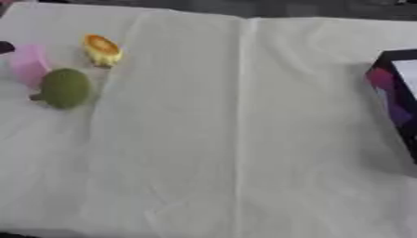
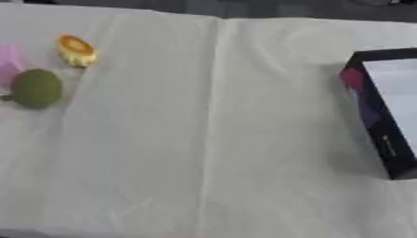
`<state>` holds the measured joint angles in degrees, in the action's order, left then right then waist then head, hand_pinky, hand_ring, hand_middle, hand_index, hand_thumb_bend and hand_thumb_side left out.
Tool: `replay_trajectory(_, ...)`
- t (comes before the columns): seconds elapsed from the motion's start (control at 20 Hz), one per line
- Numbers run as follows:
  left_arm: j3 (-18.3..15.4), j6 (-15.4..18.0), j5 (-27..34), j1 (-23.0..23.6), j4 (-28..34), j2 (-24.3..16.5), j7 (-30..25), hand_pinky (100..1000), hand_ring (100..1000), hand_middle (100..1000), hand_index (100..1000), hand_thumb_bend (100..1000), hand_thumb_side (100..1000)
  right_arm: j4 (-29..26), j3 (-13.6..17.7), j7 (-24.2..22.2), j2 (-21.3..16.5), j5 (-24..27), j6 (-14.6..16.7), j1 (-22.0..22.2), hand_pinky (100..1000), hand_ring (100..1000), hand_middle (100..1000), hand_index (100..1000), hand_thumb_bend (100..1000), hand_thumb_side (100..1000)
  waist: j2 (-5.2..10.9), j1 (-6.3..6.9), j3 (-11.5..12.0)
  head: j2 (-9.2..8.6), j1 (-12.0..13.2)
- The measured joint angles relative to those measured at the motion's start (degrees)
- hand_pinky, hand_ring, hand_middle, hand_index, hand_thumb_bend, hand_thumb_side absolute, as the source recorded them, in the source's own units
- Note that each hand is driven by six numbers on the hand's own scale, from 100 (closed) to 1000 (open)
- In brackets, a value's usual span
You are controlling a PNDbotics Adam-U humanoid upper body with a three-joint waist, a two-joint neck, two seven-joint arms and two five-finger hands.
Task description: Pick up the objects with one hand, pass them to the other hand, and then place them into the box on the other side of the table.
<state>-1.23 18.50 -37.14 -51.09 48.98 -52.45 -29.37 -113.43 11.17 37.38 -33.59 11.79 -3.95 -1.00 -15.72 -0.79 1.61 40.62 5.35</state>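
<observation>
Three small objects lie on the white cloth at the left. A green rounded object (image 1: 65, 88) sits nearest the front. Just behind it to the left is a pink object (image 1: 28, 64), partly cut off by the picture's edge. A yellow and orange object (image 1: 102, 49) lies further back. At the right edge stands the box (image 2: 383, 116), dark-walled with purple and pink sides and a pale inside. Neither hand shows in either view.
A white cloth (image 1: 236, 139) with a long crease down its middle covers the table. A small dark shape (image 1: 5, 47) shows at the left edge beside the pink object. The table's far edge runs along the top.
</observation>
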Motion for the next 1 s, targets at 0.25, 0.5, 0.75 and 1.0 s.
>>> replay_trajectory(0.25,-0.69,-0.69,-7.64,-0.54,-2.13,1.02,-2.60,904,872,790,813,600,216,0.00,-0.29,-0.10,0.00,-0.17,-0.11,0.03,674,737,838,884,249,238,0.00,0.00,-0.25,0.00,0.38)
replay_trajectory(0.5,-1.45,-1.34,-10.28,-0.94,-3.47,1.49,-2.34,903,871,789,811,579,100,0.00,-0.48,-0.32,0.07,-0.23,-0.38,0.07,673,737,838,884,251,241,-0.01,0.00,-0.31,-0.76,0.56)
replay_trajectory(0.75,-1.78,-2.08,-11.78,-1.60,-3.97,1.72,-1.01,900,871,792,816,574,100,0.00,-0.70,-0.54,0.47,-0.29,-0.63,0.06,673,737,838,884,253,244,-0.11,0.00,-0.49,-1.49,0.59)
replay_trajectory(1.0,-2.09,-2.61,-12.02,-2.10,-4.60,2.23,-0.17,909,878,796,832,560,119,0.00,-1.00,-0.75,0.77,-0.43,-0.88,0.05,672,736,838,884,256,246,-0.78,0.00,-0.92,-2.08,0.59)
